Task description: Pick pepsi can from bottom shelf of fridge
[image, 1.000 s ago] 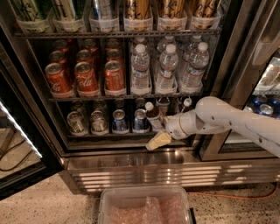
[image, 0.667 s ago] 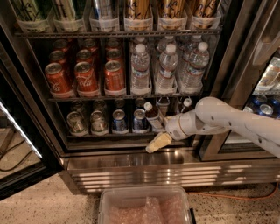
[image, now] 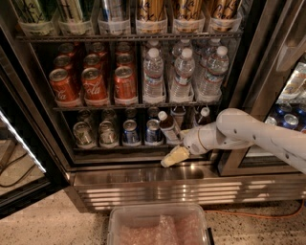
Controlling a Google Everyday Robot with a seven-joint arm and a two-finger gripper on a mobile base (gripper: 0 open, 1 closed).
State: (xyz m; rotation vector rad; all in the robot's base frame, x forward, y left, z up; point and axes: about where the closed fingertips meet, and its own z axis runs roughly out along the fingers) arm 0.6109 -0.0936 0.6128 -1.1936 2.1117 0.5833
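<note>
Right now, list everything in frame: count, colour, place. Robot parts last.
fridge: 1, steel frame, dark interior, door open
tall cans: at least 5, mixed colours, top shelf
Coca-Cola cans: 3 in front, more behind, red, middle shelf left
water bottles: 3 in front, more behind, clear, middle shelf right
silver-grey cans: 2 in front, bottom shelf left
pepsi cans: 2 in front, more behind, blue, bottom shelf centre
dark bottles: at least 2, white caps, bottom shelf right
plastic bin: 1, clear, floor before fridge
arm: 1, white, from right
gripper: 1, cream, just below shelf's front rail, right of pepsi cans
</note>
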